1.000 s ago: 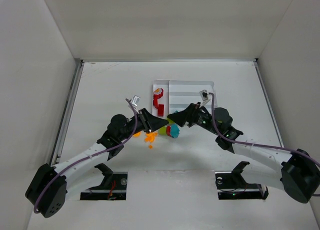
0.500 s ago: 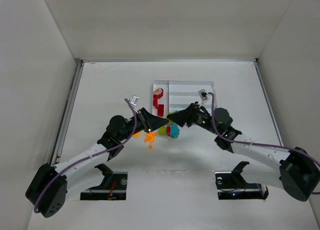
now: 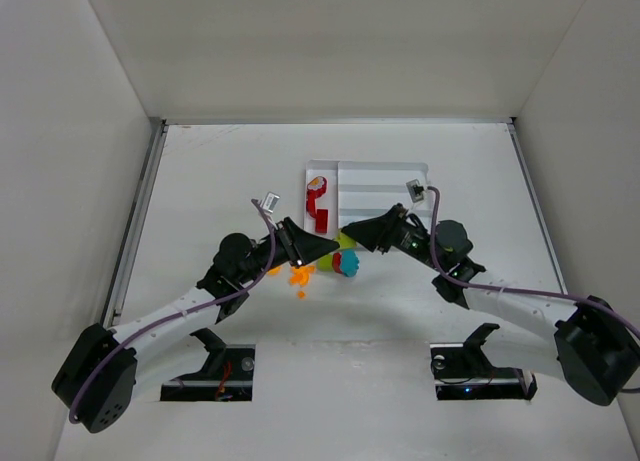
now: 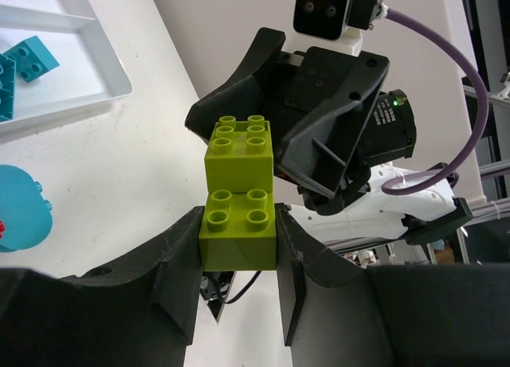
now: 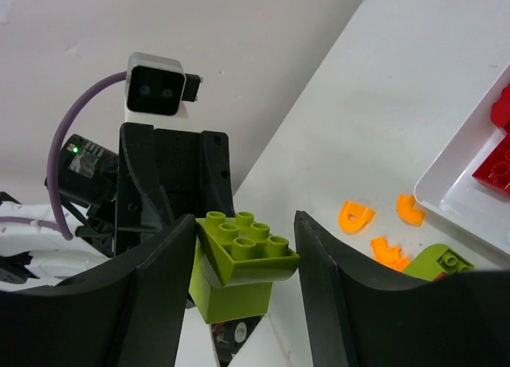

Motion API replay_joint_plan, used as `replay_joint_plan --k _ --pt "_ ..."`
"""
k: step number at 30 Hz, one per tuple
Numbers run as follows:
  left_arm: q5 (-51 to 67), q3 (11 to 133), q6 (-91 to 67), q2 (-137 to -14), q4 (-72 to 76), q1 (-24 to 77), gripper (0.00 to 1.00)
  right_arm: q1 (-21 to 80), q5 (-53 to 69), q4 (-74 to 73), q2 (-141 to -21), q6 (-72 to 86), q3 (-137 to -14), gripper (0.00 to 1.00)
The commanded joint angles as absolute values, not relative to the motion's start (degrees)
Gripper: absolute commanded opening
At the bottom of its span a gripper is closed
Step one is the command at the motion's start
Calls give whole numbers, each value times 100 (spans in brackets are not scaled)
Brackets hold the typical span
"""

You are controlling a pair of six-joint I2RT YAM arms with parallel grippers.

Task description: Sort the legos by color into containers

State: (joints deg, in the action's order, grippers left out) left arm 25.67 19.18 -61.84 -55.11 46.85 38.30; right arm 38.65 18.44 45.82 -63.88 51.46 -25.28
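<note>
Two lime green legos are stuck together as one stack point(image 3: 344, 240), held in the air in front of the white tray point(image 3: 385, 170). My left gripper point(image 4: 239, 220) is shut on the lower brick point(image 4: 239, 232). My right gripper point(image 5: 245, 224) stands open around the upper, slope-sided brick point(image 5: 247, 251). One finger is at the brick's corner, and a gap shows at the other finger point(image 5: 335, 279). Red legos point(image 3: 317, 207) lie in the tray's tall narrow container. Teal-blue legos point(image 4: 30, 56) lie in a long one.
On the table below the grippers are several orange pieces point(image 3: 298, 275), a teal round piece point(image 3: 347, 264) and another green brick point(image 5: 440, 259). The tray's near rim point(image 5: 462, 212) is just beyond them. Both arms' bases stand at the near edge.
My right gripper's jaws have narrowed around the upper green brick and the arm has shifted slightly. The left gripper and its brick have stayed put.
</note>
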Motion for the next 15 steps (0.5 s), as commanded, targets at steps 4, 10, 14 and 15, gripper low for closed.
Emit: replay_joint_plan --k 4,10,14,15 --pt "2654 1837 -6205 -5388 4975 3837 14 3792 2004 5282 -6301 5282 -2549 53" --pt "2637 1872 -6205 -5440 5010 3827 14 3827 2171 5309 -6486 5326 -2593 63" --pt "2619 1872 -6179 -5458 5010 3845 14 3827 2197 5274 -6495 5326 -2610 56" --pt "2619 1863 -6179 -5458 5010 3836 14 3827 2215 5273 -6495 5326 -2619 55"
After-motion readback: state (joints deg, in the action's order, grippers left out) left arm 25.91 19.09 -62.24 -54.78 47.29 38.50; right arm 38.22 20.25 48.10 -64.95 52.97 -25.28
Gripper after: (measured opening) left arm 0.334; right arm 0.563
